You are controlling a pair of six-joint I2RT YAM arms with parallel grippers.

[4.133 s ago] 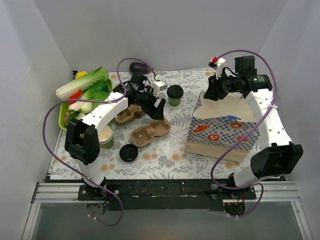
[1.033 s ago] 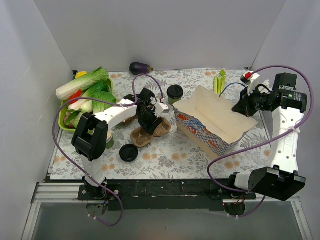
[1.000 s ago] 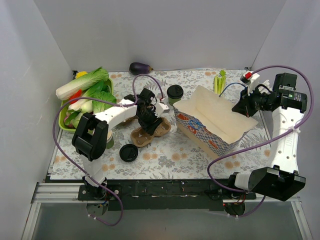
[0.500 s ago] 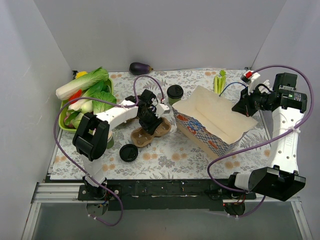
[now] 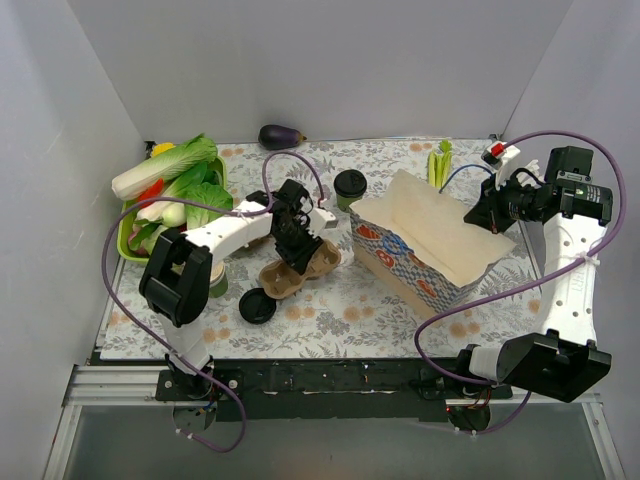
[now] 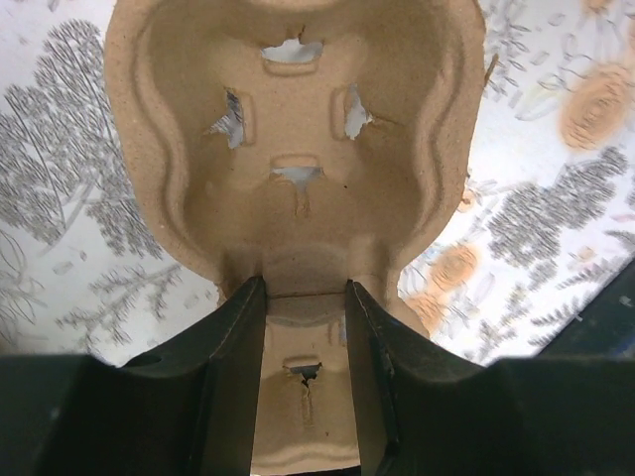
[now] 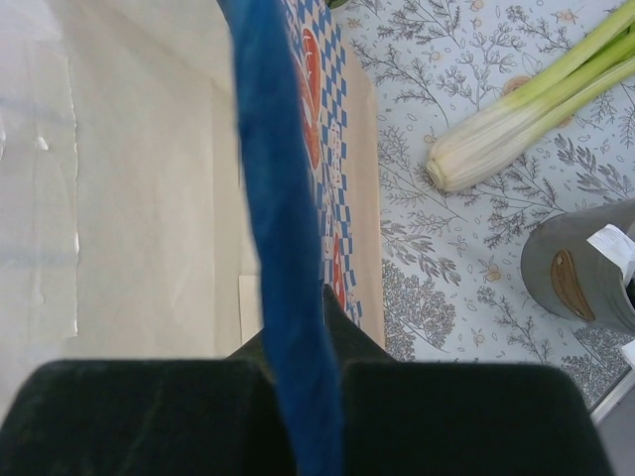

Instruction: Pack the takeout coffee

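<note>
Near the bag (image 5: 430, 235) held by the right gripper (image 7: 290, 335), the carrier (image 6: 298, 149) pinched in the left gripper (image 6: 305, 297) should be kept level.

1. From above, the light is bright and even. The white walls (image 5: 330, 60) show no glare.
2. Shadows on the table (image 5: 350, 300) are soft and short, tucked close under the things that cast them, so the light falls from overhead.
3. The paper bag (image 5: 425, 245) has a pale, nearly washed-out inside.
4. That overhead view is sharp throughout; the strip below the table's near edge is dimmer.
5. On the left wrist view, the cup carrier (image 6: 298, 149) is crisp, while the left gripper (image 6: 305, 290) is a black, featureless mass.
6. On the right wrist view, the blue strip (image 7: 283, 248) and the right gripper (image 7: 293, 337) are blurred by closeness; the green stalk (image 7: 516, 119) is in focus.
</note>
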